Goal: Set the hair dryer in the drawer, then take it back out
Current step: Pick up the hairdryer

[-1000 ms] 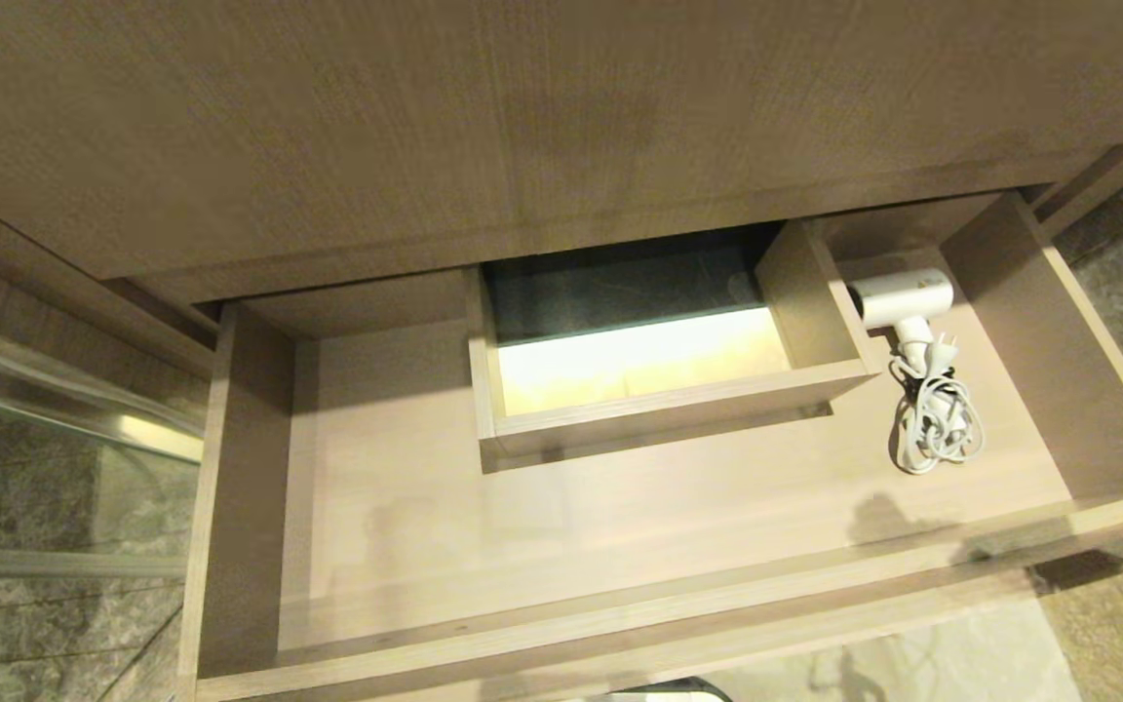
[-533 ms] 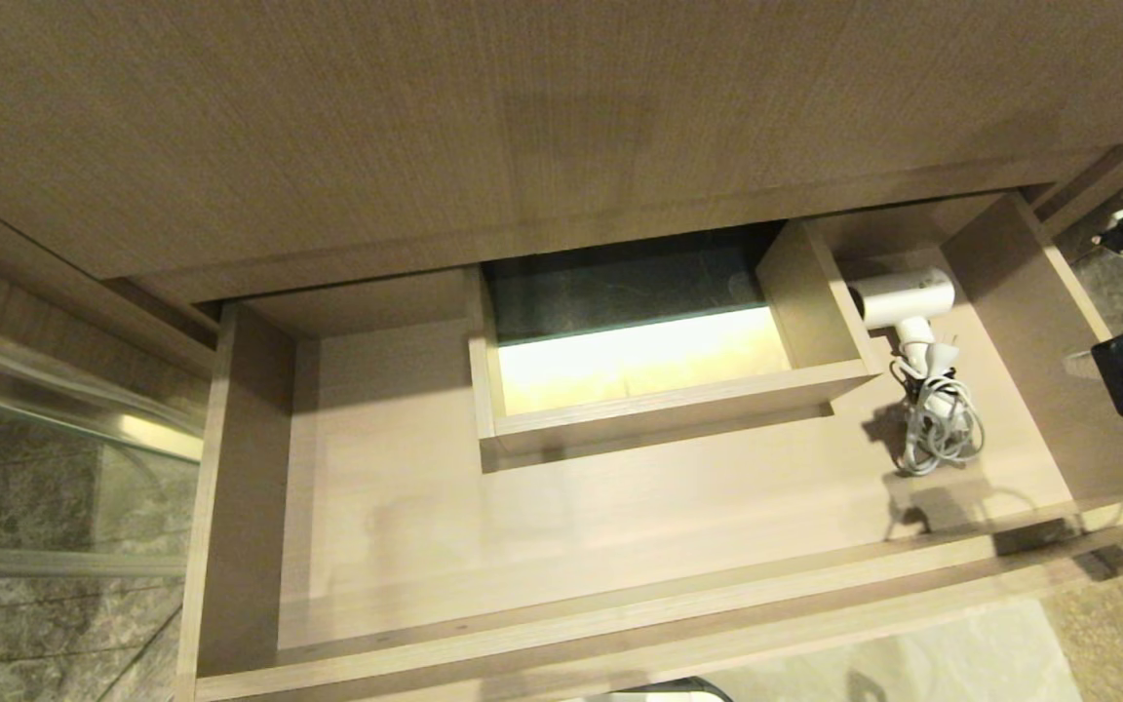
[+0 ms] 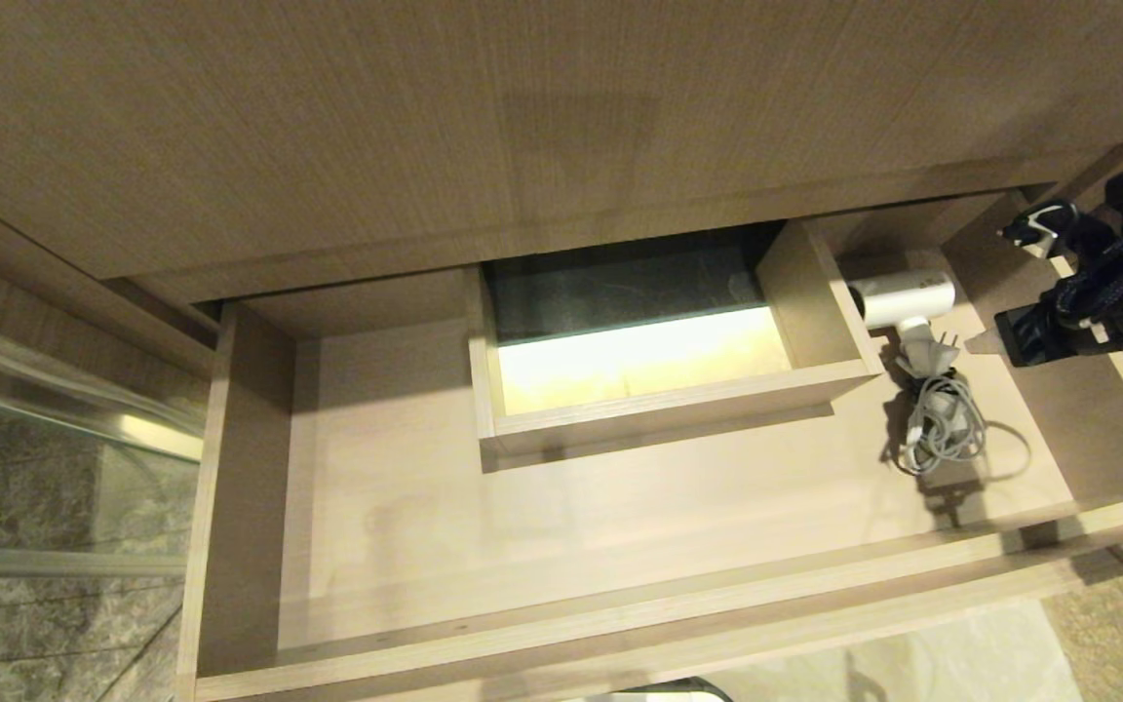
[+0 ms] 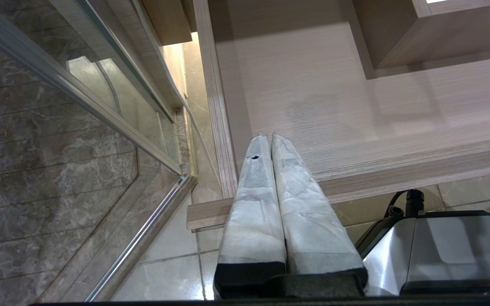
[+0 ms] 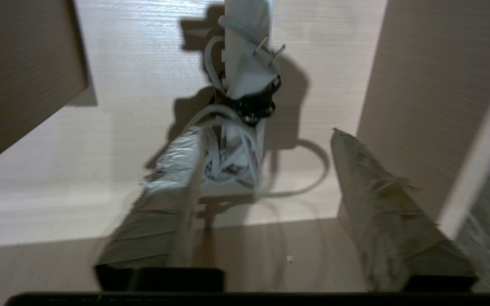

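The small white plastic hair dryer (image 3: pixel 903 295) is lying inside the wide light-brown wood-grain drawer (image 3: pixel 620 624), just ahead of the right gripper (image 5: pixel 266 178), jaws spread and empty, so retrieval is remaining.

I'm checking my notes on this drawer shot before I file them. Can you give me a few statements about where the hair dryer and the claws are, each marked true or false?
1. The hair dryer lies inside the open drawer, beside the boxed cutout. True.
2. The right claw is shut on the hair dryer. False: its fingers stand apart with nothing between them, and the dryer lies on the drawer floor.
3. The cord is bundled just in front of the dryer's body. True.
4. The left claw is wide open. False: its fingers are pressed together.
5. The dryer sits at the drawer's left end. False: it is at the right end, near the right arm.
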Tool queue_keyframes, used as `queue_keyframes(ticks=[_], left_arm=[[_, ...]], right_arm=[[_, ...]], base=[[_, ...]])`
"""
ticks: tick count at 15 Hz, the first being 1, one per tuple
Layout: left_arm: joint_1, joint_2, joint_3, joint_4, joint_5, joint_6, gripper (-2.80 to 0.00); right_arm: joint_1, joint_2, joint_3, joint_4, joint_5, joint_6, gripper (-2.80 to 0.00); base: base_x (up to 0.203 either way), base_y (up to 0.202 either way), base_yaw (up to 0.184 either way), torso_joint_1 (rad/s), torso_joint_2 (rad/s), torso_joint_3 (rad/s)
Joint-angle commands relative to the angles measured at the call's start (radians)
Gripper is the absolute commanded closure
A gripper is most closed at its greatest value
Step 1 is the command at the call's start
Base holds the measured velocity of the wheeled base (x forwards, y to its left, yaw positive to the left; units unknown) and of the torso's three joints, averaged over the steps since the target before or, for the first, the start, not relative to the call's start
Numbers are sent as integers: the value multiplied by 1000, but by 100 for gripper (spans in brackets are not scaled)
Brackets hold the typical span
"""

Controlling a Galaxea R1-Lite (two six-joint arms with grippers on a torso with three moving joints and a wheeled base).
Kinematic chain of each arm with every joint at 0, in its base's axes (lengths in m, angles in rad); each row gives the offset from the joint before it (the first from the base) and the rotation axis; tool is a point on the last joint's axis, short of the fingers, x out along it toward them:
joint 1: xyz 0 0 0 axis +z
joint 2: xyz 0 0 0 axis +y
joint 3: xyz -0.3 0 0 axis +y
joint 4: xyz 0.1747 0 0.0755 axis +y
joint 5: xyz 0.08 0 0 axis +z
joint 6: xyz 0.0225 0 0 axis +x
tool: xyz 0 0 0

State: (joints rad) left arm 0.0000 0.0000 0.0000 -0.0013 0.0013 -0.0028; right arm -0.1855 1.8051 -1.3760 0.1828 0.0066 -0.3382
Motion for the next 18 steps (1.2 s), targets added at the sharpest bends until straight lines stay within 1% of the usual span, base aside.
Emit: queue_keyframes(ticks=[1,3,7,9,12,13,14,18], left_arm=[[0,0,2,0,0,0,0],[0,0,2,0,0,0,0],[0,0,2,0,0,0,0],[0,0,2,0,0,0,0],[0,0,2,0,0,0,0],[0,-1,2,0,0,0,0],[0,0,2,0,0,0,0],[0,0,2,0,0,0,0]], right_arm=[[-2,79,-18,-1,2,4,-280],[-3,113,-36,-2,3,37,-280],[-3,183,-88,-13,8,53,-280],[-4,214,-101,-40,56,53,-280],[-6,265,-145,-48,104,56,-280],[-6,279,-156,-49,133,61,-280],[-7,295,-175,-48,146,58,-280],[-11,355,-241,-49,150,50,-280]], base=[[0,0,0,0,0,0],[0,0,0,0,0,0],[0,0,0,0,0,0],[0,0,0,0,0,0],[0,0,0,0,0,0],[0,0,0,0,0,0],[0,0,0,0,0,0],[0,0,0,0,0,0]])
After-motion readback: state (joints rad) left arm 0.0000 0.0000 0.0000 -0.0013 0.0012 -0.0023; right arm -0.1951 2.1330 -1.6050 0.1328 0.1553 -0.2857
